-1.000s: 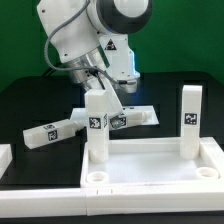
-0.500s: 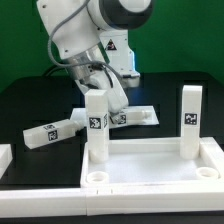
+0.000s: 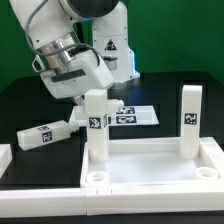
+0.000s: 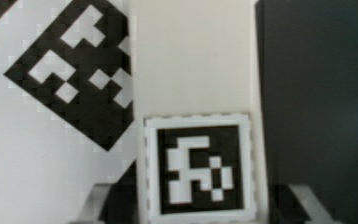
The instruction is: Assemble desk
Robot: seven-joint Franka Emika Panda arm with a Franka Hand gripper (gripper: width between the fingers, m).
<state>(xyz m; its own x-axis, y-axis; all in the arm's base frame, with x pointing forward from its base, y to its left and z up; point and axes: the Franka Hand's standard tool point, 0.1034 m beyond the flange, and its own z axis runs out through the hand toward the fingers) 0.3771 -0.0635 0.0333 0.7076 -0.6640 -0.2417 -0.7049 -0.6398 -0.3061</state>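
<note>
The top (image 3: 150,160) is laid flat, long axis across the exterior view; standing legs (image 3: 190,118) are set at its far corners, the near sockets (image 3: 97,175) left empty. A third leg (image 4: 197,170) is clasped narrowly in the gripper (image 4: 202,208) behind the far edge, so those empty sockets are judged to lie camera-ward of it.

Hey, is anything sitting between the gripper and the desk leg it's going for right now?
Nothing visible does. In the wrist view the loose leg lies directly between the fingers of the gripper, which appear closed against its two sides.
</note>
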